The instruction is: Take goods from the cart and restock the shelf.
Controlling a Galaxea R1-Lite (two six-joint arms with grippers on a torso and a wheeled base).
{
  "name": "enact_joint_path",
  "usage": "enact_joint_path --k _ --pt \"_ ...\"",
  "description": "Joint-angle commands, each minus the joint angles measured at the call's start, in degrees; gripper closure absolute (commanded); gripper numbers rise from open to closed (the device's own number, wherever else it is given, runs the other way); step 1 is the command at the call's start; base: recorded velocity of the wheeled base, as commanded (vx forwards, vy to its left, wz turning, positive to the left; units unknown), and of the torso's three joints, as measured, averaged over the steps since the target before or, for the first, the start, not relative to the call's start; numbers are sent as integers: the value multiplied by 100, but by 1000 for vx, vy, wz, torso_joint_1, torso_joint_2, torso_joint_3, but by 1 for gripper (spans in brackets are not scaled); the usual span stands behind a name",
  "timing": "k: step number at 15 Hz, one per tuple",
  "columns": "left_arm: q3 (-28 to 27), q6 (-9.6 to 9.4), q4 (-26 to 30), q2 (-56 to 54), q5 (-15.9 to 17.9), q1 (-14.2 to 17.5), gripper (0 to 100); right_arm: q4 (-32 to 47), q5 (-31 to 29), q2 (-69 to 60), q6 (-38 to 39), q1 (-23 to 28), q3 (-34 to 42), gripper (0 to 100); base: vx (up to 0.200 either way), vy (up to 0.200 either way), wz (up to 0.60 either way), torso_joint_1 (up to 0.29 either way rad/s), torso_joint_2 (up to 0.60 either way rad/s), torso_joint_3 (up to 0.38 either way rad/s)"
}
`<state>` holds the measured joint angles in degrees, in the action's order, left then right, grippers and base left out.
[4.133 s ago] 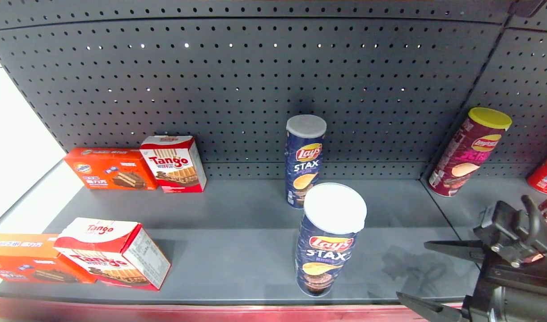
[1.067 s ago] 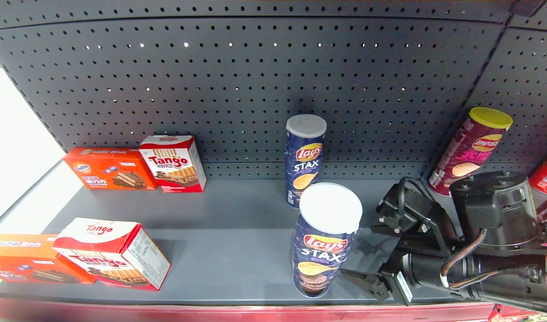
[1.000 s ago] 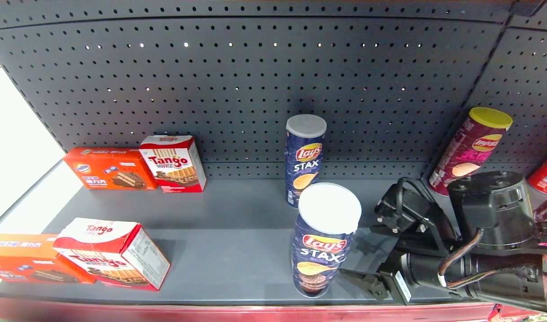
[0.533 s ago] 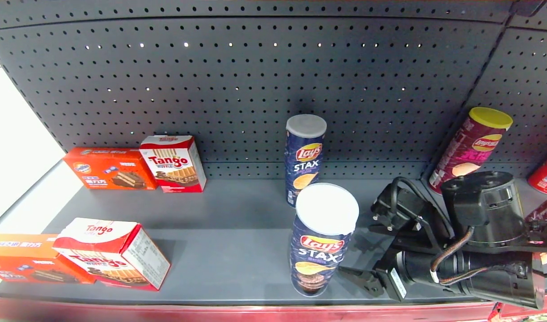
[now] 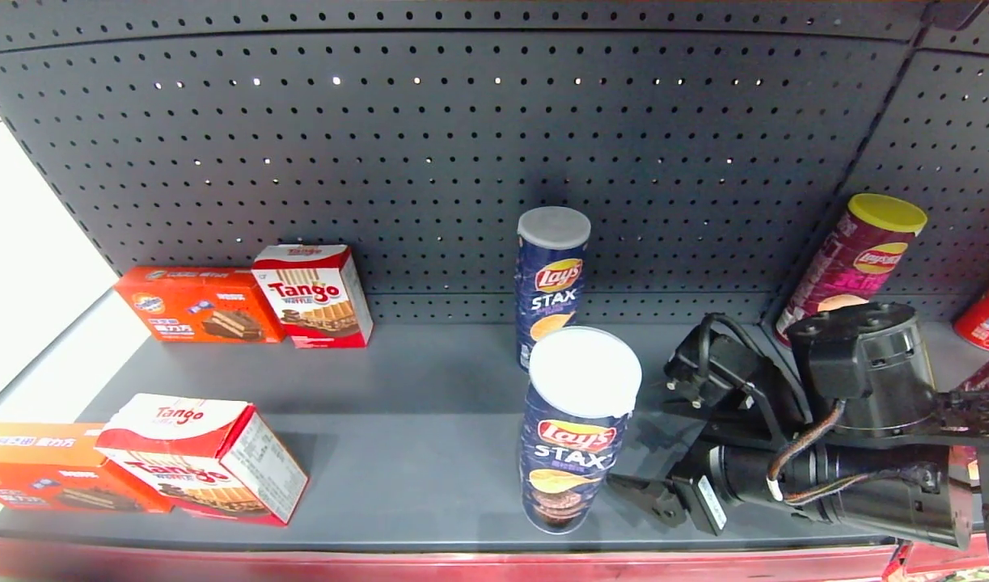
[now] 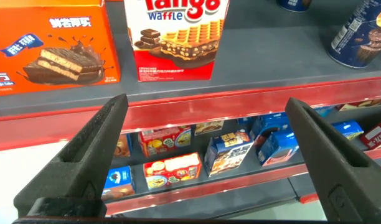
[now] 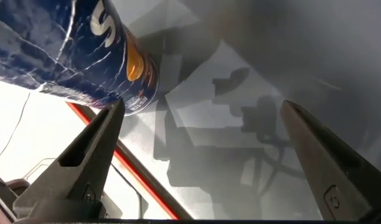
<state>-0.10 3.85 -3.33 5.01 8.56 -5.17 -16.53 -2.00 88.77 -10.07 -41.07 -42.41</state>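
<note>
Right gripper (image 7: pixel 200 115) — jaws spread — just beside front can (image 5: pixel 579 428).

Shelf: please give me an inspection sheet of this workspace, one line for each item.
Surface: grey shelf with a red edge in front.
Job's things: front can and back can, both blue and upright; wafer boxes and orange boxes at the left.
Clutter: nothing seen.
Hands: right hand open, beside the front can, holding nothing; left hand open, before the red edge, empty.
Cables: black cable on the right arm.
Surroundings: pegboard wall behind; purple can and red can in the next bay; lower shelf with goods.
</note>
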Motion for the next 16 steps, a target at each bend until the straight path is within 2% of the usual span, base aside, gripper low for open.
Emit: enact_joint_path --k 1,3,6,8,10,12,14,16 --pt "1 1 -10 9 6 -2 0 1 -2 35 -4 3 -4 0 0 0 0 0 0 0" --pt "1 1 -1 9 6 -2 0 1 -11 -62 -4 38 40 0 0 0 0 0 0 0" --pt "1 -7 -10 9 6 -2 0 -8 -20 -668 23 389 5 0 0 0 0 0 0 0" --pt "1 -34 -1 9 41 7 0 -8 -11 -1793 31 785 40 0 0 0 0 0 0 0" --pt "1 -34 -1 9 41 -2 0 1 -11 -2725 40 688 260 0 0 0 0 0 0 0" --pt "1 -34 -1 0 41 -2 0 71 -11 -3859 40 363 901 0 0 0 0 0 0 0" --pt "1 -34 -1 9 41 7 0 247 -64 -5282 40 328 2009 0 0 0 0 0 0 0" --pt "1 -34 8 9 41 -2 0 616 -73 -6276 260 363 2571 0 0 0 0 0 0 0"
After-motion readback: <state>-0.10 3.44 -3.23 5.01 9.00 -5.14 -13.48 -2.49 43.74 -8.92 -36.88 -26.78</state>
